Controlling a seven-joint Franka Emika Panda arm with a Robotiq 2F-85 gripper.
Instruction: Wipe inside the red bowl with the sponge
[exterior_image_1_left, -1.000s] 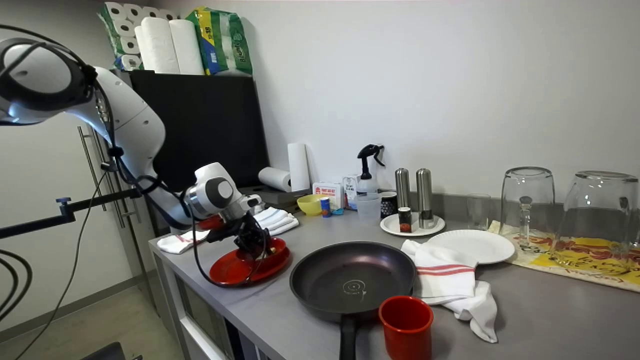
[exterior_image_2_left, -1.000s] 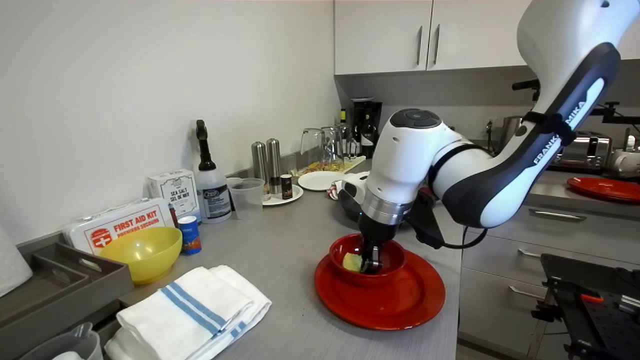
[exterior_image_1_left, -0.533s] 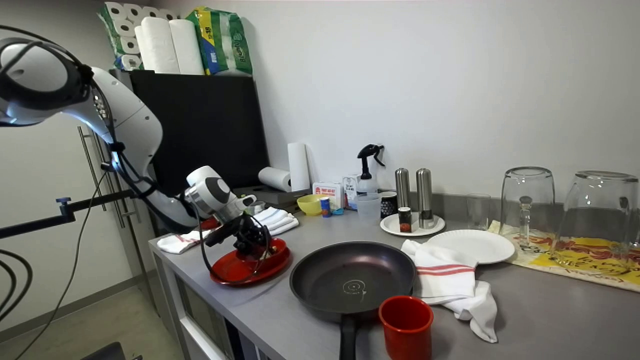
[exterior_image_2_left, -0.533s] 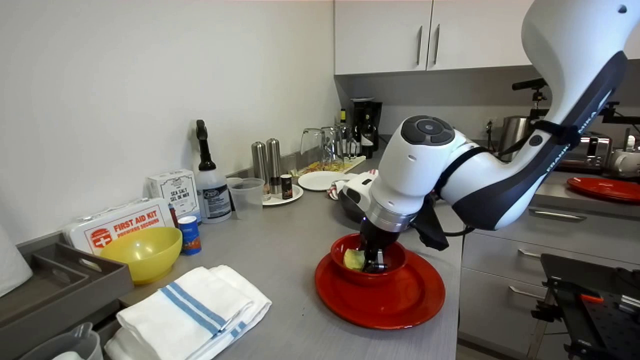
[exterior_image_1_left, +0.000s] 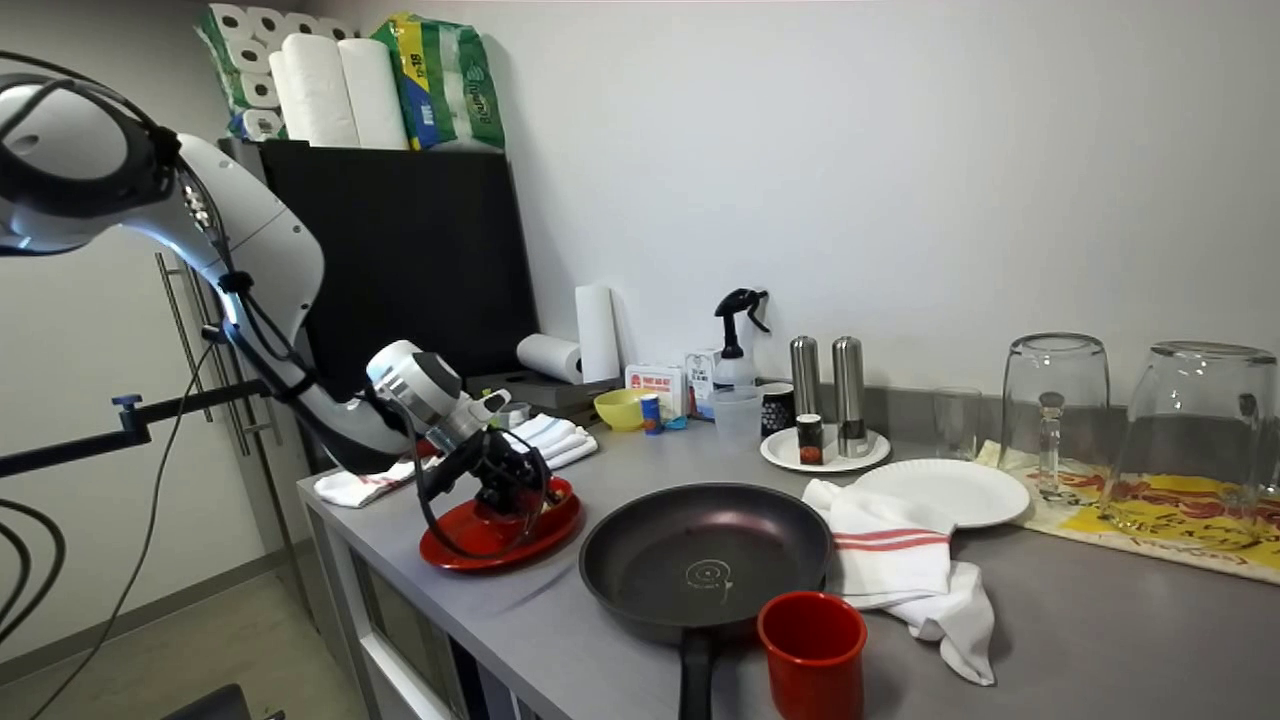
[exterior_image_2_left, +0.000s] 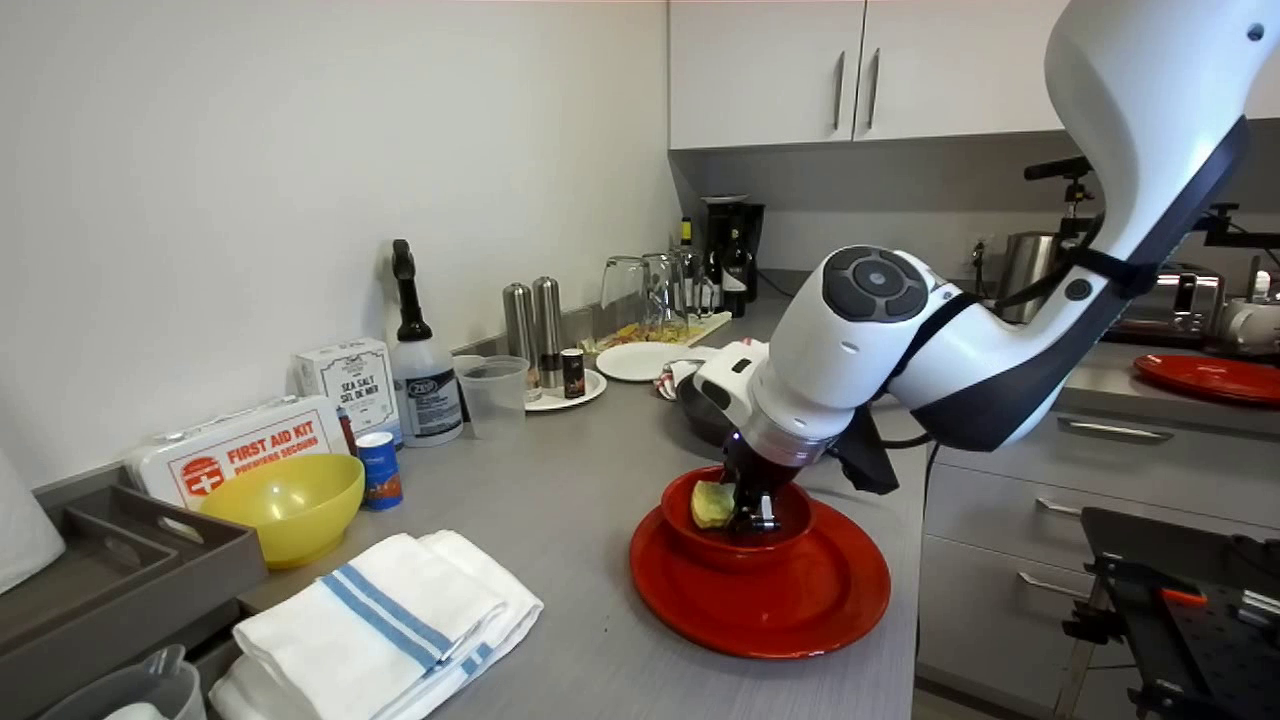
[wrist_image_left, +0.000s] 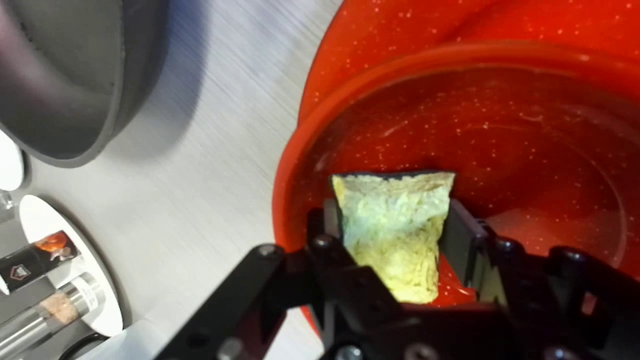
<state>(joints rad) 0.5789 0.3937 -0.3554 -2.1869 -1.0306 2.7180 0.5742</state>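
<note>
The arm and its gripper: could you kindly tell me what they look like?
The arm is white with rounded segments, dark panels, black straps, a silver collar and a dark round button pad. Black cables run along it. The gripper is mostly black and angular, with two flat, dark grey fingers and exposed screw heads.

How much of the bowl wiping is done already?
Done: the sponge is gripped in the hand and inside the red bowl. Under way: probably wiping, with the sponge near one side. Left: maybe more wiping, since the sponge covers only part of the inside, then lifting it out. I can't tell what's already wiped.
</note>
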